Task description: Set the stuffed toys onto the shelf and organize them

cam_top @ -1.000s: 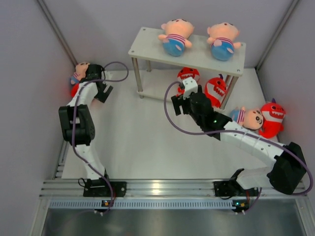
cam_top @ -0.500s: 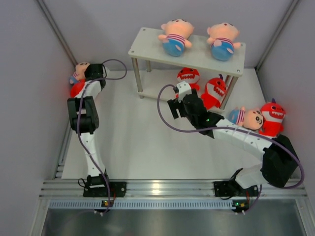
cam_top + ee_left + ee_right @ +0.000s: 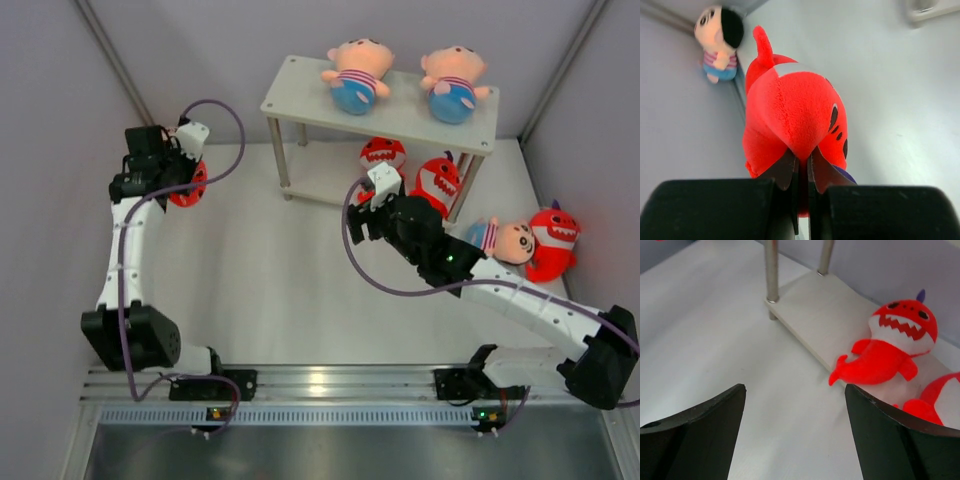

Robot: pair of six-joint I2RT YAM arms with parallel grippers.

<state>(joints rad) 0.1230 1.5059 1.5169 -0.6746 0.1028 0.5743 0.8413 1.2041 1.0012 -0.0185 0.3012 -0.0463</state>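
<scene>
left arm [image 3: 122,250] and right arm [image 3: 525,298]: white link shells, black joint housings. a purple cable [image 3: 222,112] loops off each wrist. left end effector [image 3: 801,161] and right end effector [image 3: 795,388]: matte black wedge fingers [image 3: 700,425]. black bases [image 3: 212,383] on a slotted silver rail [image 3: 330,382]. green indicator light [image 3: 449,258] on right arm.

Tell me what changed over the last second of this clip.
The left gripper shut on the red shark and lifted it up, leaving the corner doll behind. The right gripper stayed open and empty by the shelf, while its arm stretched out rightward. Unmoved: the top dolls, the lower sharks, the far-right doll and far-right shark.
</scene>
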